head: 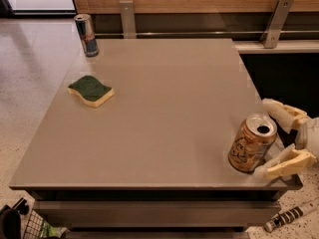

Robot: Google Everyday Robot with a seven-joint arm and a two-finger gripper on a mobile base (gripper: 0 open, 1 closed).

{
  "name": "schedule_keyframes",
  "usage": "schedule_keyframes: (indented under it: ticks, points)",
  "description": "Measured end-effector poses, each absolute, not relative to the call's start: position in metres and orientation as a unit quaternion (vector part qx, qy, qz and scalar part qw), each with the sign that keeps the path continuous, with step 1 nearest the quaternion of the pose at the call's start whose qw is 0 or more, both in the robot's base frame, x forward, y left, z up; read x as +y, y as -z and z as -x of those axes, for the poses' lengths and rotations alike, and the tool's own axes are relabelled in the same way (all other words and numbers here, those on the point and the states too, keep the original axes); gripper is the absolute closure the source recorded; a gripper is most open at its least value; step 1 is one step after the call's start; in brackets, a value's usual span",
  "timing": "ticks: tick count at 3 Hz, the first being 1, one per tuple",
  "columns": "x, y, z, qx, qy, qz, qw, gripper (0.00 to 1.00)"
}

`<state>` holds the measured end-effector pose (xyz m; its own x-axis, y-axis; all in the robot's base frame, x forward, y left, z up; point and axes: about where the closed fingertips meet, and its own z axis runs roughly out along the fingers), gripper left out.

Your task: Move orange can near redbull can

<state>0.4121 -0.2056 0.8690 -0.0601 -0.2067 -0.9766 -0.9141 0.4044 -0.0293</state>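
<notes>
Starting out, by my reading: the orange can [251, 143] stands at the table's [164, 113] 4 o'clock corner, well apart from the redbull can [86, 35] at 11 o'clock. The gripper [269, 139] sits at 4 o'clock too, fingers spread either side of the orange can, not clamped. Grasp, carry and set-down remain. Its tab hole is open; contents hidden.

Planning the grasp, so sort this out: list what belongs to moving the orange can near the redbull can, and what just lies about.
Job: orange can, near right corner of table; redbull can, far left corner; tool, open, either side of orange can.
Lying about: sponge, left side.
</notes>
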Motion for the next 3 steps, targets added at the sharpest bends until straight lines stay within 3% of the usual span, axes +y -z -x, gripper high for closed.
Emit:
schedule_keyframes:
  ticks: [1,2,3]
  points:
    - [-0.1990,-0.8640,-0.4078,0.641,-0.340,0.420,0.545,0.14]
    - [-0.1968,-0.8651,-0.4079,0.640,-0.340,0.422,0.544,0.38]
    - [-0.1932,-0.8668,-0.4081,0.638,-0.341,0.425,0.543,0.77]
